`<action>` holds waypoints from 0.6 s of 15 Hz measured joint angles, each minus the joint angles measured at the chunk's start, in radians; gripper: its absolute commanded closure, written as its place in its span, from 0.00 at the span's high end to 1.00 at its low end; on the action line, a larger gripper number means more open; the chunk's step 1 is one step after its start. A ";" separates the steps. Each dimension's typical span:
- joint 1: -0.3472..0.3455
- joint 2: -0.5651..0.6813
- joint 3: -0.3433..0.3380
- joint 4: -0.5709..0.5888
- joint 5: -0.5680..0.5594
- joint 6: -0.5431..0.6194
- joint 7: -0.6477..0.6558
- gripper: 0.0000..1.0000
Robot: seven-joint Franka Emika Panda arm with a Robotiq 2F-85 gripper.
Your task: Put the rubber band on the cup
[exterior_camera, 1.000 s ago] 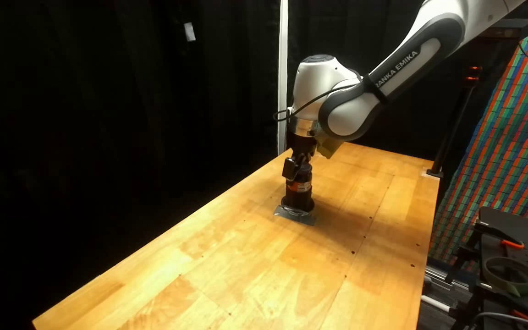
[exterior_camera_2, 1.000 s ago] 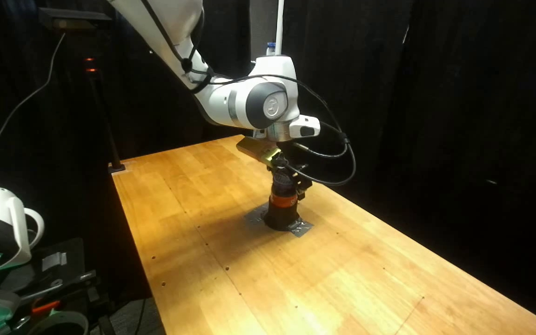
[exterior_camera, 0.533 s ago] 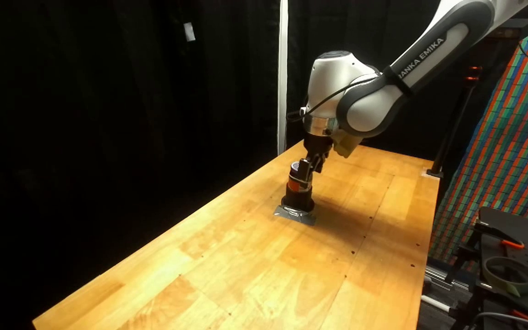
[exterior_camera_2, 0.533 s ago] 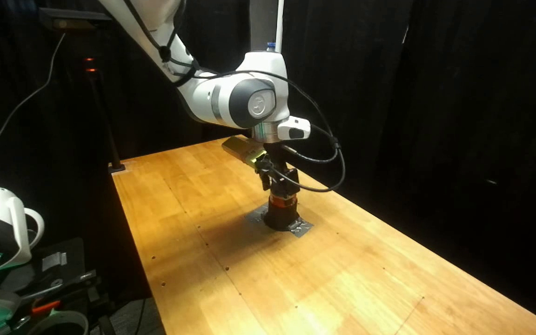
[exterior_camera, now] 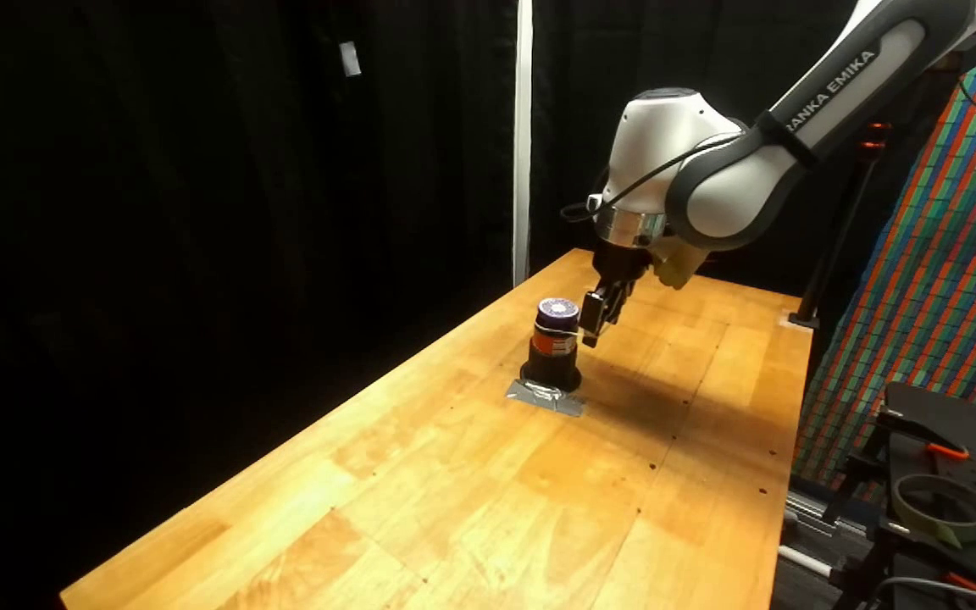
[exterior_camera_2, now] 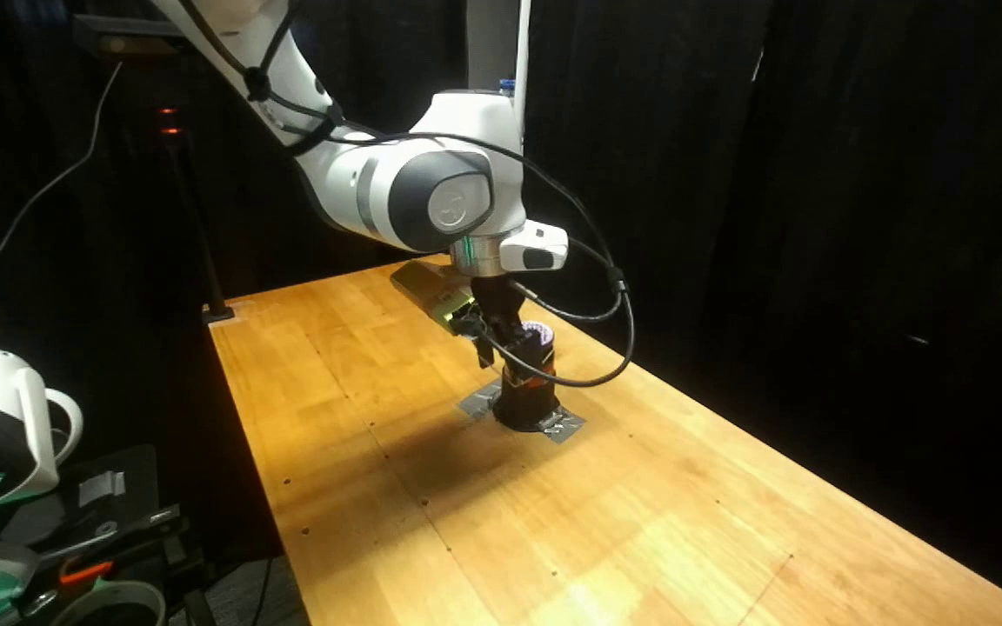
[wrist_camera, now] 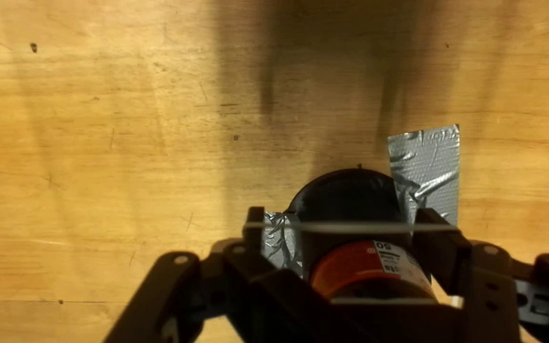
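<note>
The cup point(exterior_camera: 554, 343) is dark and short with an orange-red and white label and a pale patterned top. It stands upright on a black base held by grey tape point(wrist_camera: 427, 171). My gripper point(wrist_camera: 343, 225) is beside the cup, its fingers spread apart, and it partly covers the cup point(exterior_camera_2: 529, 404) in an exterior view. The thin pale rubber band point(wrist_camera: 355, 227) is stretched straight across both fingers in the wrist view. In an exterior view the rubber band point(exterior_camera: 549, 329) also runs round the cup above the label and reaches to the gripper point(exterior_camera: 596, 335). The cup's top is hidden in the wrist view.
The wooden table point(exterior_camera: 488, 508) carries the taped base. Dark curtains point(exterior_camera: 242, 212) hang along its far side. A post point(exterior_camera_2: 201, 226) stands at a table corner. A cart with a tape roll point(exterior_camera: 941, 508) stands beside the table. A cable point(exterior_camera_2: 627, 348) hangs by the wrist.
The gripper has moved off the cup to its side, rightward in an exterior view. The cup's top has come into view, and the band now shows between cup and gripper.
</note>
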 measured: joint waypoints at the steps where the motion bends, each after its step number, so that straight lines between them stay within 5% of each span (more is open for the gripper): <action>1: -0.007 -0.017 0.005 -0.028 0.010 0.028 -0.011 0.42; 6: -0.044 -0.109 0.037 -0.206 0.055 0.277 -0.079 0.05; 9: -0.056 -0.160 0.045 -0.334 0.057 0.505 -0.104 0.00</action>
